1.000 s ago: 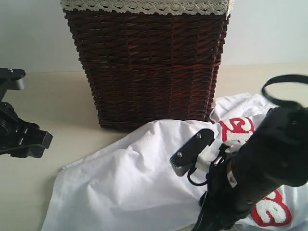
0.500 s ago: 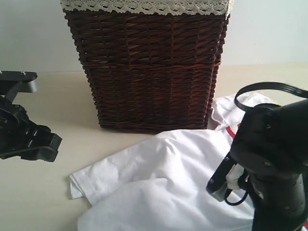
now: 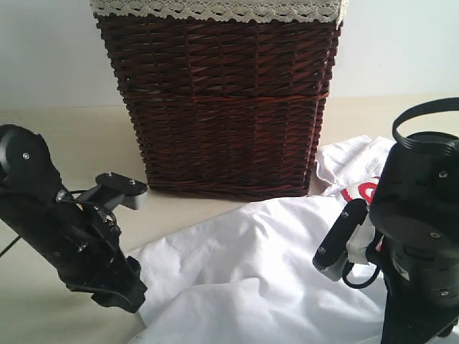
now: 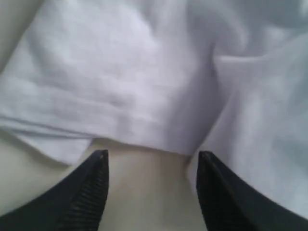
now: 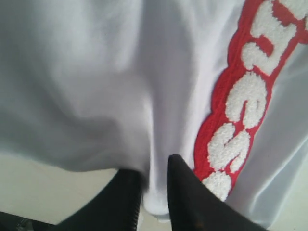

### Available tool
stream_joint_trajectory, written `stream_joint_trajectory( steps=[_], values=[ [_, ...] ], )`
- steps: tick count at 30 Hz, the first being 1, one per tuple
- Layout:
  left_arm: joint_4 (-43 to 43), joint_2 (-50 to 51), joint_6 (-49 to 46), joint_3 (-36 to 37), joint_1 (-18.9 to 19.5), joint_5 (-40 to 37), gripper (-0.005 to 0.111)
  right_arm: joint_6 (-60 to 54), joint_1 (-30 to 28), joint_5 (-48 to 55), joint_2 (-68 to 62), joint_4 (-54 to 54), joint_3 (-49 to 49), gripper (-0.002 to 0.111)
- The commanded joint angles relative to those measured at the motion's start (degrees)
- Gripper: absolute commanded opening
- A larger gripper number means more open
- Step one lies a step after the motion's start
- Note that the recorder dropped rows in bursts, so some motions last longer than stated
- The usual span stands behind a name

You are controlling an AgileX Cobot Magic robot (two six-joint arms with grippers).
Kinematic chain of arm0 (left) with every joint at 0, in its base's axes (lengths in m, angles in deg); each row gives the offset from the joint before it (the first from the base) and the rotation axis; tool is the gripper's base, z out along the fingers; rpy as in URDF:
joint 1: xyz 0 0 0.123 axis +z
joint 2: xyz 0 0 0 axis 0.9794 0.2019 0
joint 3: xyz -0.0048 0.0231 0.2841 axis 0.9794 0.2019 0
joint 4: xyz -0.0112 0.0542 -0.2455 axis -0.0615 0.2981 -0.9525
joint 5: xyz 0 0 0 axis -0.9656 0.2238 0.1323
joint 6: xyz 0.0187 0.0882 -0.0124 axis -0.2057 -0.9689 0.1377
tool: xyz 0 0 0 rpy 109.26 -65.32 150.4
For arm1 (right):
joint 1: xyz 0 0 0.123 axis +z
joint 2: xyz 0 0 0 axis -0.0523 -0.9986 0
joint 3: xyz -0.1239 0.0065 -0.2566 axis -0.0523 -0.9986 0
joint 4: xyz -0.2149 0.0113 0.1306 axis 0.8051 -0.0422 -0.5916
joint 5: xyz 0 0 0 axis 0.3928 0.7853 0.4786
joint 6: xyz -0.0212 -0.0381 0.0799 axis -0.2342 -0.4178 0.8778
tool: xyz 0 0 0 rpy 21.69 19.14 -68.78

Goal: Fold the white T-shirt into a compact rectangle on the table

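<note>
The white T-shirt [image 3: 244,272] lies crumpled on the table [image 3: 72,136] in front of the basket, with a bit of its red chest band [image 3: 361,192] showing beside the right arm. My left gripper [image 4: 153,155] is open and low over bare table, and the shirt's hem [image 4: 120,115] lies just beyond its fingertips. In the exterior view the left gripper [image 3: 128,297] sits at the shirt's left corner. My right gripper [image 5: 151,166] is shut on a fold of white cloth next to the red band with fluffy letters [image 5: 240,106]. Its fingers are hidden in the exterior view.
A tall dark wicker basket [image 3: 222,100] with a cream lace liner [image 3: 215,8] stands behind the shirt, close to both arms. The bulky right arm [image 3: 423,236] covers the shirt's right part. Bare table shows to the left of the basket.
The left arm has swung in from the left edge and come down at the shirt's left corner. The right arm has shifted well to the right with the cloth, and the shirt's left edge has drawn rightward.
</note>
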Motion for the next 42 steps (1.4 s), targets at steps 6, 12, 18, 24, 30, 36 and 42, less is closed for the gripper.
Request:
stream_joint_trajectory(
  steps=[6,12,18,24,30,36,42],
  values=[
    [24.51,0.1,16.22,0.31,-0.36,11.68,0.054,1.47,0.21,-0.65,0.55,0.85,0.16,0.026],
    [24.51,1.43,15.19,2.05,-0.26,19.86,0.054,1.72,0.21,-0.65,0.55,0.85,0.16,0.026],
    [24.51,8.01,13.97,-0.58,-0.26,13.26,0.054,1.71,0.21,-0.65,0.55,0.74,0.16,0.026],
    [24.74,10.47,14.76,-2.48,-0.26,15.59,0.044,1.85,0.21,-0.65,0.55,0.74,0.16,0.026],
    [25.52,10.07,9.96,-3.17,-0.26,14.68,0.0,1.85,0.21,-0.65,0.55,0.74,0.16,0.026],
    [31.83,3.43,10.51,-5.47,-0.26,14.32,0.0,1.85,0.21,-0.65,0.55,0.38,0.16,0.026],
    [52.11,-7.05,10.46,-3.67,-2.51,13.6,0.0,1.85,0.21,-0.55,0.55,0.41,0.16,0.026]
  ],
)
